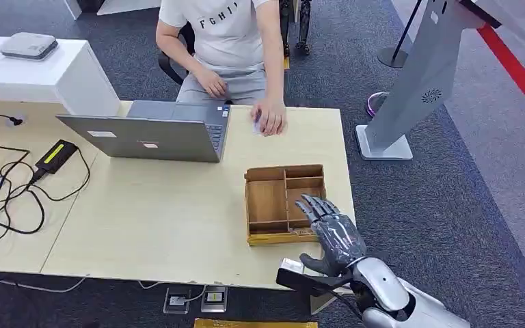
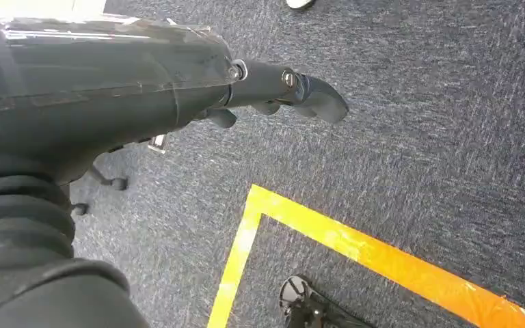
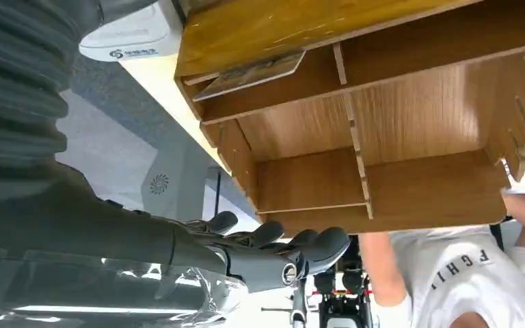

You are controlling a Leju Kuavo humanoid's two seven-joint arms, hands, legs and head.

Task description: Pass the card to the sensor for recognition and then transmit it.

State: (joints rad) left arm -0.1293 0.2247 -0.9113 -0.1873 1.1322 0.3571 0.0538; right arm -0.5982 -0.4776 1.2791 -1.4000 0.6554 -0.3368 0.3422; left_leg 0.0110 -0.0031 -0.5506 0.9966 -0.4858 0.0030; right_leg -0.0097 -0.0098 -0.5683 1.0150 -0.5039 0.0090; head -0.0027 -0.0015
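Right wrist view shows the card (image 3: 249,74) propped at a slant in the narrow near compartment of the wooden organiser tray (image 3: 410,116), its printed face up and one long edge against the tray's front wall. From the head view the same tray (image 1: 266,201) sits on the light wooden table (image 1: 143,212) near the table's right edge, with a large compartment and several smaller ones.

The right hand (image 1: 331,232) hovers over the tray's near right corner, palm down, fingers stretched forward and spread apart, grasping nothing; the thumb juts out to the side above the table's front edge. Its silver forearm rises from the lower right. In the right wrist view the fingers (image 3: 301,242) lie side by side, nearly straight.

The left hand (image 2: 280,85) hangs beside the body above the dark carpet (image 2: 417,137), its fingers loosely extended and holding nothing, over a yellow floor line (image 2: 355,242).

Beyond the tray, a person (image 1: 225,41) in a white shirt sits at the far side, one hand (image 1: 270,117) resting on the table beside an open grey laptop (image 1: 157,133). Black cables (image 1: 14,191) trail across the table's left part. A grey kiosk stand (image 1: 410,96) stands on the floor to the right.
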